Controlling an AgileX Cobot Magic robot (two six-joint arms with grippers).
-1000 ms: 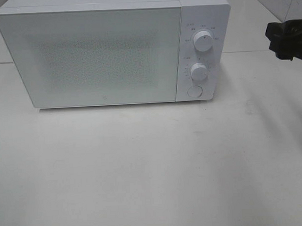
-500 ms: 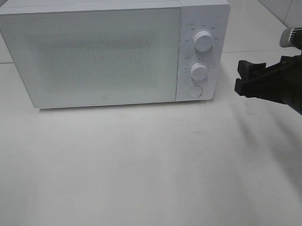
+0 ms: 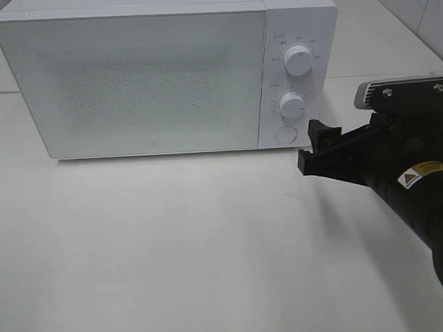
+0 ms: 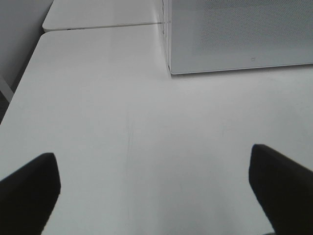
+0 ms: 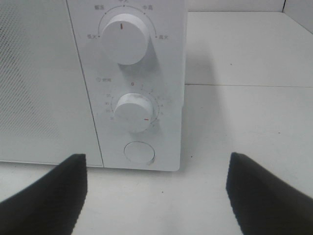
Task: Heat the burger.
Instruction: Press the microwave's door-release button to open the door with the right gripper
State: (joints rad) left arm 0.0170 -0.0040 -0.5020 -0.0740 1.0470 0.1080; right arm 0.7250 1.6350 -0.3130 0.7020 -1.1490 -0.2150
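A white table (image 3: 174,255) fills the high view. On it, toward 11 o'clock, stands a white microwave (image 3: 165,6) with its door (image 3: 138,85) shut. The door's dotted, frosted panel hides whatever is inside. The burger shows in no view, so where it lies relative to either set of fingers cannot be told.

The black right arm (image 3: 419,203) reaches in from 4 o'clock. It carries a small label (image 3: 415,177) with a yellow warning triangle, and the print is too small to read. The right gripper (image 3: 310,145) sits just beside the microwave's control panel, at 3 o'clock from the door. Its fingers (image 5: 46,196) are spread wide with nothing between them. The left gripper (image 4: 154,196) hovers over bare table near the door's other end, its fingers (image 4: 29,191) also wide and empty.

The upper knob (image 5: 124,39) points to 12 o'clock and is ringed by small Chinese characters. The lower knob (image 5: 133,112) has a "0" above it, and its red mark is near 4 o'clock. At 6 o'clock from it is a round button (image 5: 139,152).
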